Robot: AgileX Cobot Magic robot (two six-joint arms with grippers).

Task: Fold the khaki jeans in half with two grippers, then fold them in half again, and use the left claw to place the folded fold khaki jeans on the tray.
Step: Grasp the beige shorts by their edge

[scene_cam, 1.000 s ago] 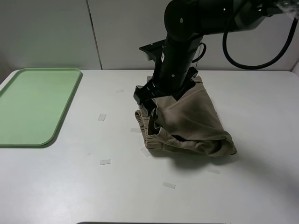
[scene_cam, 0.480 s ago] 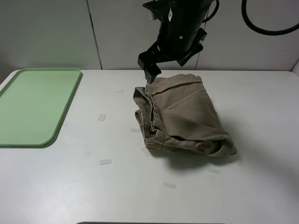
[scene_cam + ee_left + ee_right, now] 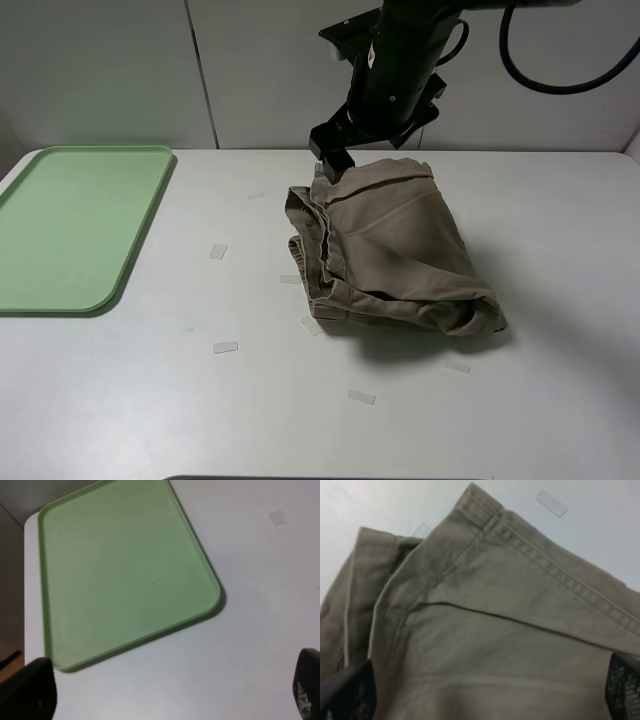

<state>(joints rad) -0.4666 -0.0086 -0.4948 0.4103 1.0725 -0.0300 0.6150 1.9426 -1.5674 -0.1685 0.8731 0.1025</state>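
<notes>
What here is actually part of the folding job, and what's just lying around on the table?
Part of the job:
khaki jeans, folded
green tray
left end effector, open
right end effector, open above the jeans

Just lying about:
small clear tape strips on the white table

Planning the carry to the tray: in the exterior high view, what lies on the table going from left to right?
tray → tape strip → khaki jeans, folded into a bundle.
</notes>
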